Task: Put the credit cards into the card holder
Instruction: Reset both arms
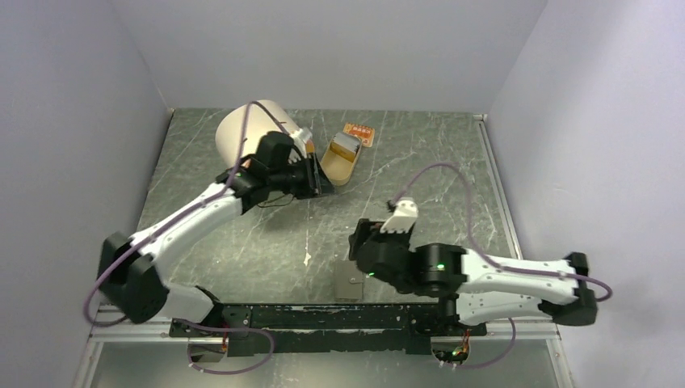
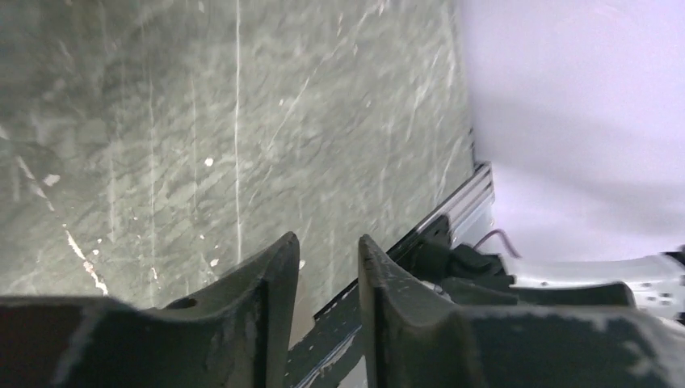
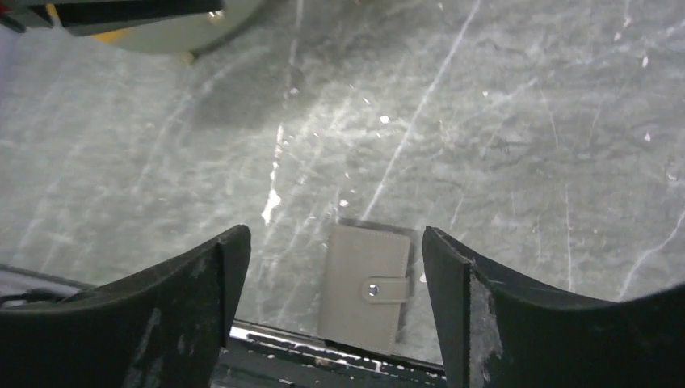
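Note:
The card holder (image 1: 350,283) is a closed grey-taupe wallet with a snap tab, lying flat at the table's near edge. In the right wrist view it (image 3: 367,287) lies below and between my right fingers. My right gripper (image 1: 357,241) (image 3: 335,242) hovers high above the table, wide open and empty. A gold-orange card (image 1: 358,133) lies flat at the back of the table. My left gripper (image 1: 317,174) (image 2: 327,238) is raised near the back, beside a tan oval tin (image 1: 339,159). Its jaws stand a narrow gap apart with nothing between them. The blue-grey card is not clearly in view.
A large cream round object (image 1: 242,133) stands at the back left behind my left arm. The black rail (image 1: 323,315) runs along the near edge right under the card holder. Grey walls close the table on three sides.

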Tool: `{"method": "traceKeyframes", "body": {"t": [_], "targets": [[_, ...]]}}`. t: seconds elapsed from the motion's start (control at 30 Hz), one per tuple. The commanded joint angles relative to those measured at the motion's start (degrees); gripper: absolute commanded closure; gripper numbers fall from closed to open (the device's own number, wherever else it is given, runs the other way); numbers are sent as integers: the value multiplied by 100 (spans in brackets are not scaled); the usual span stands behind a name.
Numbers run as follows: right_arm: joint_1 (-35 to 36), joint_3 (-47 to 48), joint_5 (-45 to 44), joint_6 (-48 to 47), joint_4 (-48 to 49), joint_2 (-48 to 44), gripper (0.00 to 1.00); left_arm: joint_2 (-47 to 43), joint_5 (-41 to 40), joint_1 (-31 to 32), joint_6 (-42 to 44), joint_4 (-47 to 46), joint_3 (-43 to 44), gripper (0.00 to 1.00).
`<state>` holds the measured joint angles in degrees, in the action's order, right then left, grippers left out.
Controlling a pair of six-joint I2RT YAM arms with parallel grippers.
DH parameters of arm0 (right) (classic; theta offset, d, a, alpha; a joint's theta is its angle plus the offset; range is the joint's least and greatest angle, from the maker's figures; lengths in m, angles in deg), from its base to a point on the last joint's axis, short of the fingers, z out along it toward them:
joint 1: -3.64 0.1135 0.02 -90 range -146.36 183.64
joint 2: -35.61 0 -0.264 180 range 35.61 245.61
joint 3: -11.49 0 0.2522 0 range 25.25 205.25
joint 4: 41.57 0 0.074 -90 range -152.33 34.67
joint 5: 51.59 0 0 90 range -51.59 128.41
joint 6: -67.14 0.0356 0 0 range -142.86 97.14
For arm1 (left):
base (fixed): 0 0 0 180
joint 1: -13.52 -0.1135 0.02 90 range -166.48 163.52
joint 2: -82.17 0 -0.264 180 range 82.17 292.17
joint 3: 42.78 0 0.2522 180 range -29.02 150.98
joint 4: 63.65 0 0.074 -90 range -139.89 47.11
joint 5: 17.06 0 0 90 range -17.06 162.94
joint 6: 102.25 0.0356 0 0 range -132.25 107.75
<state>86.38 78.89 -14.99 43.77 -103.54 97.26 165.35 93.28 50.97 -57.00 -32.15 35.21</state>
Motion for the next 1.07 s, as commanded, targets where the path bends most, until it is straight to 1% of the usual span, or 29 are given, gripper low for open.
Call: {"method": "traceKeyframes", "body": {"t": [0.0,0.03,0.07,0.1,0.13,0.23,0.27,0.4,0.5,0.6,0.8,0.87,0.97,1.03], "targets": [[-220,-161,479,-1189,603,-1133,1,-1090,-1197,-8,399,1188,366,55],[-223,-206,489,-1248,683,-1374,0,-1351,-1317,-10,463,1253,352,49],[-233,-246,512,-1341,779,-1601,1,-1597,-1398,-7,513,1342,327,39],[-238,-288,550,-1428,852,-1773,1,-1842,-1486,-5,575,1425,294,12],[-240,-288,588,-1420,807,-1883,1,-2072,-1532,-9,618,1512,235,0],[-245,-166,497,-847,233,-1924,1,-2780,-1486,-3,954,1479,-141,1],[-245,-148,532,-721,129,-1908,1,-3068,-1551,-1,940,1443,-327,1],[-254,-297,913,-627,254,-1807,1,-4302,-1530,-2,572,843,-1543,1],[-251,-403,1036,-268,214,-1801,1,-4790,-1275,-1,481,686,-2022,1],[-250,-691,1123,-81,395,-1946,1,-4911,-1116,-3,573,673,-2269,1],[-250,-885,1079,240,371,-2296,1,-4707,-1101,-4,661,931,-2102,1],[-250,-922,1027,252,364,-2421,1,-4717,-1117,-7,673,950,-2118,1],[-250,-900,1008,16,486,-2573,1,-4785,-1058,-6,687,898,-2145,1],[-250,-815,910,33,375,-2628,1,-4822,-1055,-1,678,868,-2162,1]]}}
